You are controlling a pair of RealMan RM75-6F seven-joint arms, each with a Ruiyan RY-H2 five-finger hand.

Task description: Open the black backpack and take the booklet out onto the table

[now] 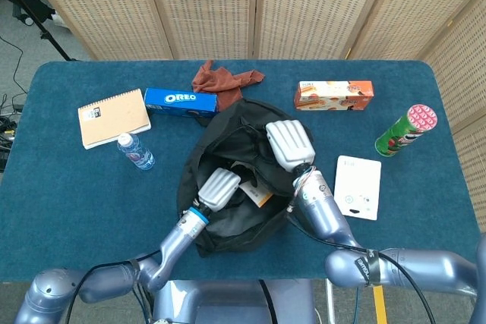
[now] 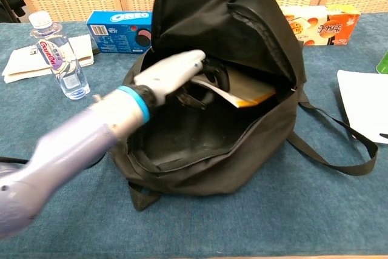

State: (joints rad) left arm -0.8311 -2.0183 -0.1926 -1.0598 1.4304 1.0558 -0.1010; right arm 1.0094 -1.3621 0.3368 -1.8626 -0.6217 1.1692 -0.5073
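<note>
The left robot hand (image 2: 176, 71) pinches the thin white-and-orange booklet (image 2: 242, 91) at centre frame, half inside the floppy black fabric backpack (image 2: 242, 144). The right robot hand (image 1: 289, 143) holds the flap up. The booklet could snag on the zipper rim and slip free.

Left hand (image 2: 176, 71) grips with fingers curled; right hand (image 1: 289, 143) is raised, fingers closed

- Spiral notepad (image 1: 114, 117) at far left on the blue counter (image 1: 61, 202) — a water bottle (image 1: 135, 150) just near of it.
- Oreo box (image 1: 180, 100) right of the notepad, with a rust-brown cloth (image 1: 224, 79) beyond it.
- Orange biscuit box (image 1: 333, 95) at far right.
- Green crisp can (image 1: 405, 130) standing near the right edge — a white card (image 1: 358, 187) nearer.
</note>
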